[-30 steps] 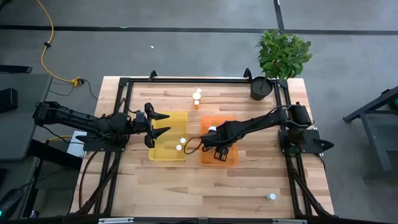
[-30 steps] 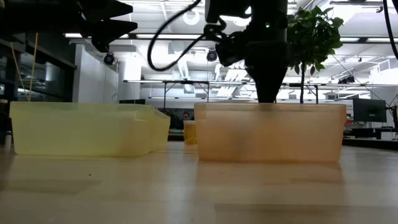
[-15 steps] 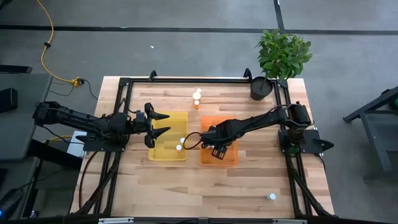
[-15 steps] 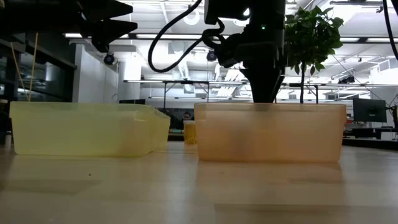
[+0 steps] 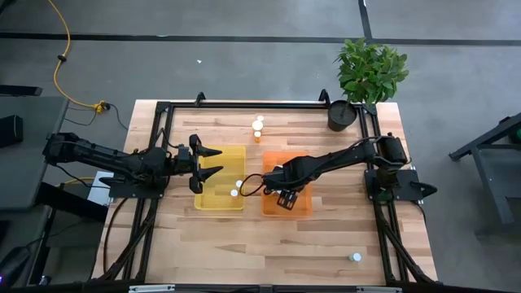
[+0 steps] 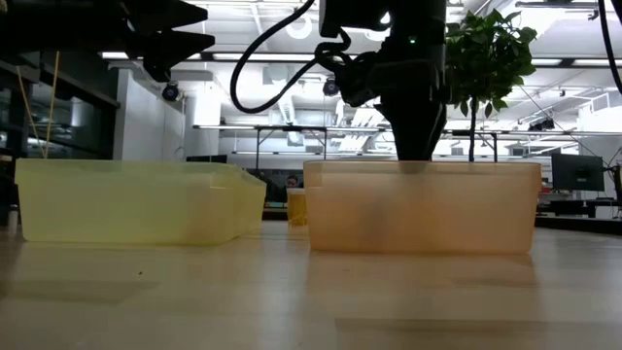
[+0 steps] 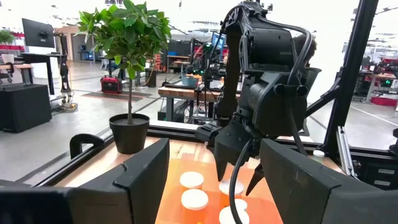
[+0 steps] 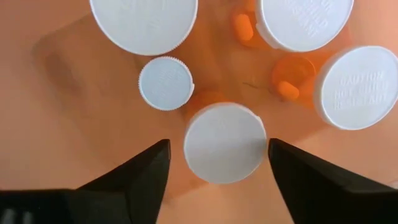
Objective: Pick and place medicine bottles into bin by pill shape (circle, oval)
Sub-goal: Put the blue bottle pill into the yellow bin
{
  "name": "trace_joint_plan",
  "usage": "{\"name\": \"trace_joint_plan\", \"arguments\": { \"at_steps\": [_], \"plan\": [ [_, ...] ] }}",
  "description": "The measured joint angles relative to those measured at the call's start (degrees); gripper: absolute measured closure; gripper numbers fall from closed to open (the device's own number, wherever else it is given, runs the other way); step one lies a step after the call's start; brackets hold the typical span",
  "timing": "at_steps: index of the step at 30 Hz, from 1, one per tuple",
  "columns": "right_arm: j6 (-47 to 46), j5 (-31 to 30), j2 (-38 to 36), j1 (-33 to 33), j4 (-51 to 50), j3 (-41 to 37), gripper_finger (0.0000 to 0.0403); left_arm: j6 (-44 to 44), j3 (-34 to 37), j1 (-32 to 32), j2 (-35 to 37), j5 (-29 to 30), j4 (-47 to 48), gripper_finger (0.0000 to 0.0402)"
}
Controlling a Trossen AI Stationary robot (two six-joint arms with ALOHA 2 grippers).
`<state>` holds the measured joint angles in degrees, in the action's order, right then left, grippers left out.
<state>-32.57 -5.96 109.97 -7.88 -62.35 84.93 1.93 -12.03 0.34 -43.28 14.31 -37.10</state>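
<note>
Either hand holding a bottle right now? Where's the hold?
Nothing held. The right hand is open over the orange bin, fingers astride a bottle's white cap without touching. The left hand is open and empty.

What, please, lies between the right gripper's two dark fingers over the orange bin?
A white-capped orange bottle stands between the right gripper's open fingers, shown in the right wrist view.

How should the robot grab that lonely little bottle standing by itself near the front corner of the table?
Judging from above, that medicine bottle seems to stand upright, white cap up, with bare table all around. Best come straight down and pinch its round body just under the cap; any side works since nothing crowds it.
</note>
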Motion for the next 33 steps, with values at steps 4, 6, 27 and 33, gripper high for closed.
{"name": "trace_joint_plan", "arguments": {
  "at_steps": [4,6,27,33],
  "plan": [
    [1.69,-0.44,0.00,0.09,0.08,0.06,0.0113,0.00,0.00,0.00,0.00,0.00,0.00,0.0164],
    [3.42,0.67,-0.13,0.13,-1.32,0.54,0.0111,-0.02,0.00,0.00,0.01,0.00,0.00,0.0164],
    [-8.30,-23.04,-47.32,-11.82,35.24,-43.70,0.0109,-0.10,0.00,0.00,0.00,0.03,-0.02,0.0164],
    [8.87,-36.22,-51.24,-11.99,75.95,-58.70,0.0109,-0.08,0.00,0.00,0.01,0.31,-0.04,0.0164]
  ]
}}
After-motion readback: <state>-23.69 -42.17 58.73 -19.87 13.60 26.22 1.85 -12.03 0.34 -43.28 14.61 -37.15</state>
